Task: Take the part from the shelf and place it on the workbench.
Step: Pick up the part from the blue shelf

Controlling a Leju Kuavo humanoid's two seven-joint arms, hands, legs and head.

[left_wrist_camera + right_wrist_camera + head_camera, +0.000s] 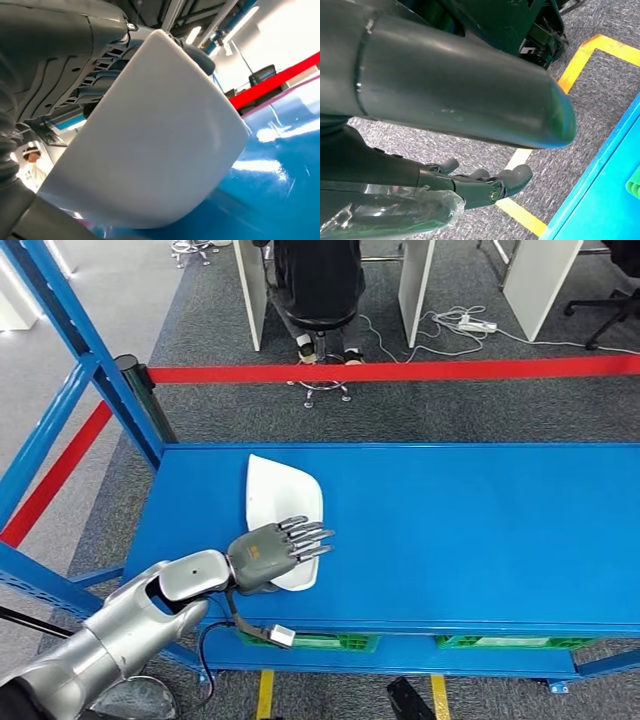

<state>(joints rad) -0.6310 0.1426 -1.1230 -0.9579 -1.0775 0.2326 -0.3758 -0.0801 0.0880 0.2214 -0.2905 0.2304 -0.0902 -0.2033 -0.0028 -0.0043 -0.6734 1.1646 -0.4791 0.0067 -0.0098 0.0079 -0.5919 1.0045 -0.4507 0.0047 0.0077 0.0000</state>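
Nothing readable here, honestly. The left hand (281, 552) has a small orange mark on its back in the head view, but it's way too tiny and blurry to make out. The white part (281, 508) is plain, the blue surface (468, 530) carries no print, and the wrist views show no labels.

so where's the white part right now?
In the head view, the white part lies on the blue shelf surface, toward its left end, with the left robot hand over its near edge.
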